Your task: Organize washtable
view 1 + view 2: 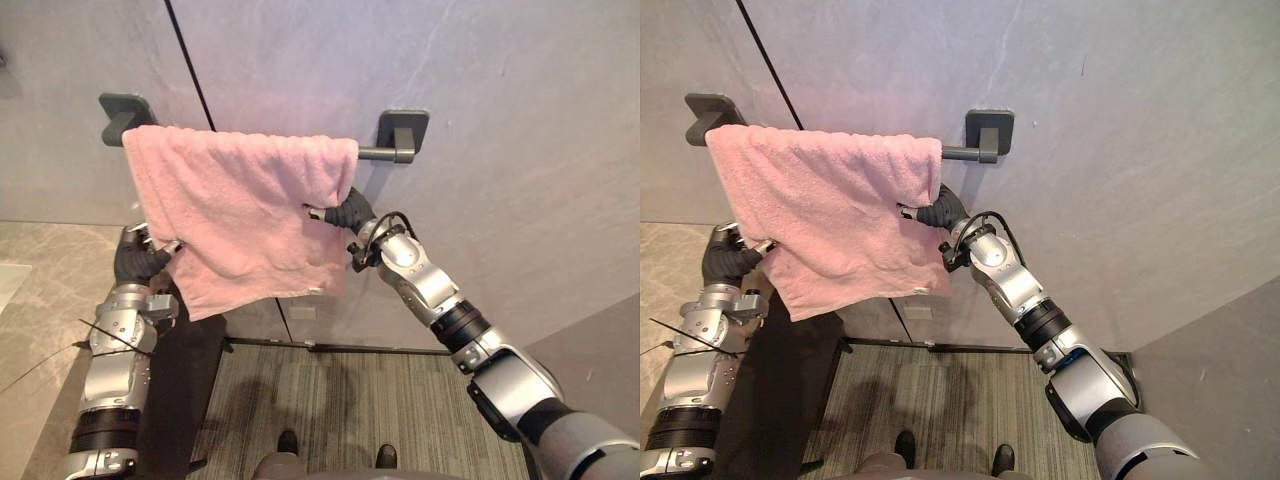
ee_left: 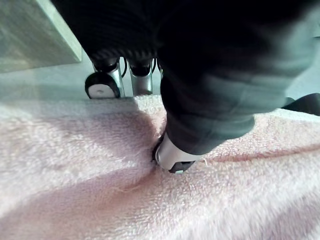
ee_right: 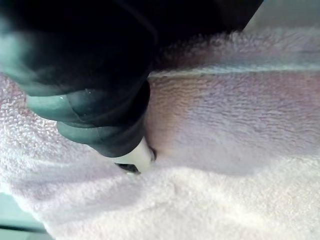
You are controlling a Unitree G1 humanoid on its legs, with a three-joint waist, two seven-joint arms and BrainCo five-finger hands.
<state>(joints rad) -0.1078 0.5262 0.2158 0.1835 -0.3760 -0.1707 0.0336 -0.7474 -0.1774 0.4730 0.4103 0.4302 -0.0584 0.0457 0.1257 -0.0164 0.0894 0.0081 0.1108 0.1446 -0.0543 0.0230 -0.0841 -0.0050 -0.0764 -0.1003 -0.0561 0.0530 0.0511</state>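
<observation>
A pink towel (image 1: 240,210) hangs over a dark bar (image 1: 375,153) on the grey wall, bunched toward the bar's left end. My left hand (image 1: 140,262) is at the towel's lower left edge; in the left wrist view its thumb (image 2: 172,159) presses into the cloth with the fingers (image 2: 102,85) behind the edge, pinching it. My right hand (image 1: 350,212) is at the towel's right edge just under the bar. The right wrist view shows its thumb (image 3: 134,159) dug into a fold of the towel (image 3: 225,150); its fingers are hidden behind the cloth.
The bar sits on two dark wall brackets (image 1: 403,128), with the right end bare. A beige marble counter (image 1: 40,300) runs along the left, with a white basin edge (image 1: 8,280). Striped carpet (image 1: 350,400) lies below the wall.
</observation>
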